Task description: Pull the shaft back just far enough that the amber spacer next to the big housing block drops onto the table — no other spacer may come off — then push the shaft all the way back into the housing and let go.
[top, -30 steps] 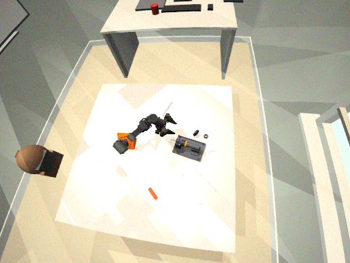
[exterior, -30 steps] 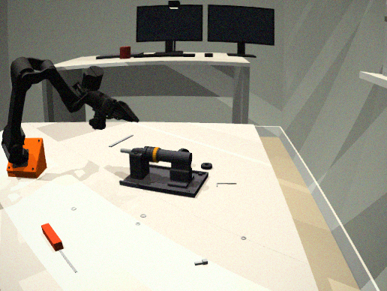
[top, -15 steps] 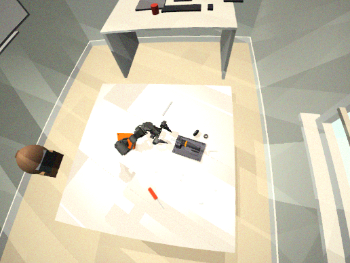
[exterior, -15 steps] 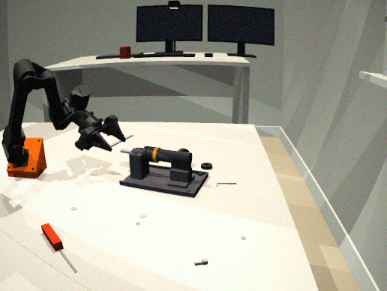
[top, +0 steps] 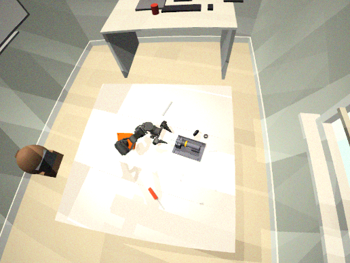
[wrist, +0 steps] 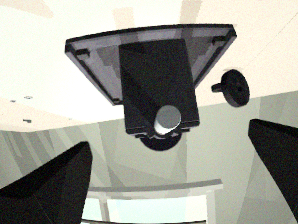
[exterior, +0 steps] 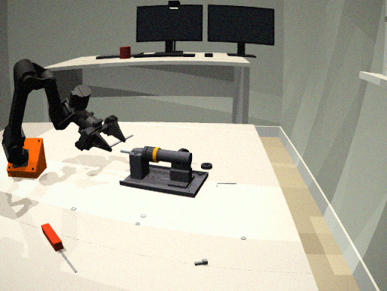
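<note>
The shaft (exterior: pixel 126 151) (wrist: pixel 168 119) shows its pale end just beyond the gripper (top: pixel 169 137) (exterior: pixel 118 145) (wrist: pixel 173 139); from between the fingertips it lies toward twelve o'clock in the wrist view, toward four o'clock in the exterior one. Our jaws stand wide, with nothing between them and a finger on either side of the shaft's line. Only our one arm is here, so the reach is ours.

Next comes the post (top: pixel 178 142) (exterior: pixel 139 166) (wrist: pixel 160 85), from which the end pokes out. Past it, the amber spacer (top: pixel 186 144) (exterior: pixel 155 154) is up on the line of the shaft, against the housing (top: pixel 194 146) (exterior: pixel 176 157). Seen from the top, the long axis runs from about ten o'clock to four, and our jaws face its ten o'clock end.

We judge the step in hand to be lining up for the grip: ease forward, centre on the stub, close, then draw straight back along that axis. Pulling too far could free another spacer; pulling askew could bind the shaft.

Farther off, the knob (top: pixel 196 132) (exterior: pixel 183 150) (wrist: pixel 236 88) sits toward two o'clock of the stub in the wrist view, well outside that line.
</note>
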`<state>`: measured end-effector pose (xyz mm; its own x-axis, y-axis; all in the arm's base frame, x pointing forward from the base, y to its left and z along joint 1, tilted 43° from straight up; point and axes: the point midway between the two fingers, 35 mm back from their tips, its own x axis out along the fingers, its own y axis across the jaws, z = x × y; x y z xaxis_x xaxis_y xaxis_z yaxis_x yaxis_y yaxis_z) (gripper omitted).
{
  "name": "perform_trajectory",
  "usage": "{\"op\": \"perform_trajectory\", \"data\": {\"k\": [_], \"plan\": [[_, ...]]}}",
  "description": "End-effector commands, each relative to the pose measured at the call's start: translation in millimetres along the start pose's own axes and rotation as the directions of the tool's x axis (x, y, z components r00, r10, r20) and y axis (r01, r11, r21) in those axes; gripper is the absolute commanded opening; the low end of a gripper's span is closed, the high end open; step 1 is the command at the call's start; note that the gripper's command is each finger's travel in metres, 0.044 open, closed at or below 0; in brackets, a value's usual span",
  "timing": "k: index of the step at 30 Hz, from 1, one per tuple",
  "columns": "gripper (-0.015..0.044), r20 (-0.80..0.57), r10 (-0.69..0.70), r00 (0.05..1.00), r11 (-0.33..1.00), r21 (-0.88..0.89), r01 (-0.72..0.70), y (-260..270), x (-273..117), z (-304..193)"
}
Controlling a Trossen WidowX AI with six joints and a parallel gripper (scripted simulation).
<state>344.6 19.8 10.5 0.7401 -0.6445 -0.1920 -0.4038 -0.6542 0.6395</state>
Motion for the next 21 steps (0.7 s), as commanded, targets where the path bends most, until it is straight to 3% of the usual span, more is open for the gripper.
{"op": "perform_trajectory", "data": {"k": [1,14,17,21], "plan": [[0.0440,0.000,0.002,1.000,1.000,0.009,-0.002,0.3,0.2,-0.1],[0.0440,0.001,0.002,1.000,1.000,-0.011,-0.002,0.0,0.3,-0.2],[0.0440,0.024,-0.005,1.000,0.958,-0.285,0.012,-3.8,1.6,-0.7],[0.0440,0.064,-0.014,0.998,0.716,-0.696,0.055,-8.7,3.2,-1.9]]}}
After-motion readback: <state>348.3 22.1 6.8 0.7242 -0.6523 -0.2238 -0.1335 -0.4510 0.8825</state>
